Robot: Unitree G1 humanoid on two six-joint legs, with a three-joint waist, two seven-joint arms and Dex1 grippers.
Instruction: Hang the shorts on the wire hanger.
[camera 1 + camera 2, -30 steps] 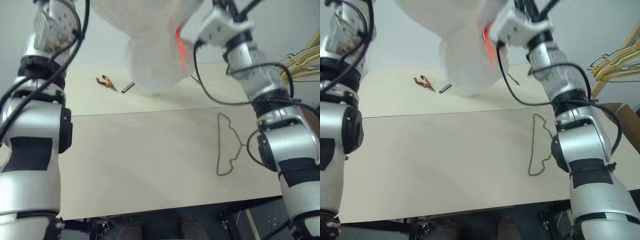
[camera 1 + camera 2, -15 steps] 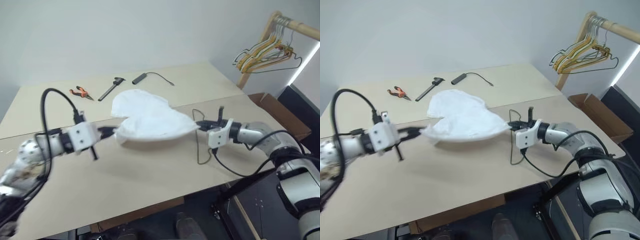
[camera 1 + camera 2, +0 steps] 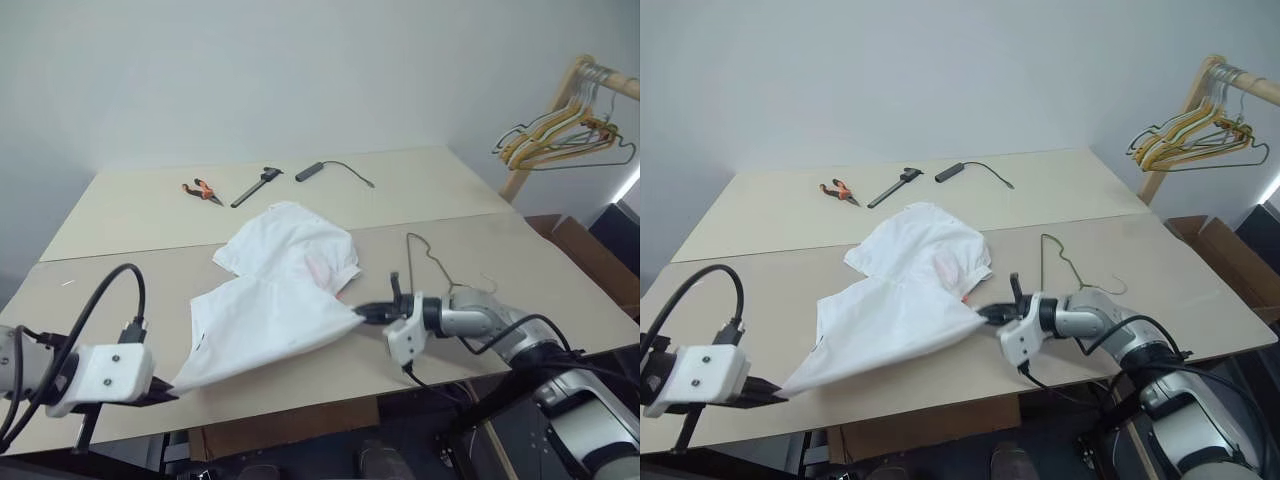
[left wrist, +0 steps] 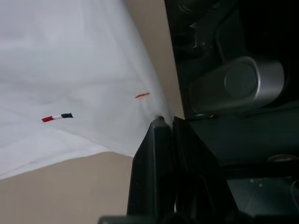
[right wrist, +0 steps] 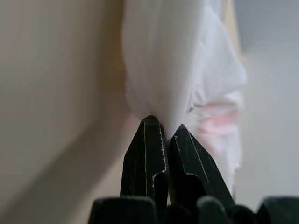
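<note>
From my head views the shorts lie partly spread on the counter beside the hanger; my left hand pinches one corner, my right hand another (spreading not done, another lift and fling next, I judge).

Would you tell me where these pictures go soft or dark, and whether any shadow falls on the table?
Right wrist view: the shorts beyond the fingertips are out of focus, the cloth a pale blur. Left wrist view: the space past the table edge is very dark, yet the cloth's small marks stay crisp. Left eye view: even, soft light, with a faint shadow along the near edge of the shorts by the right gripper.
</note>
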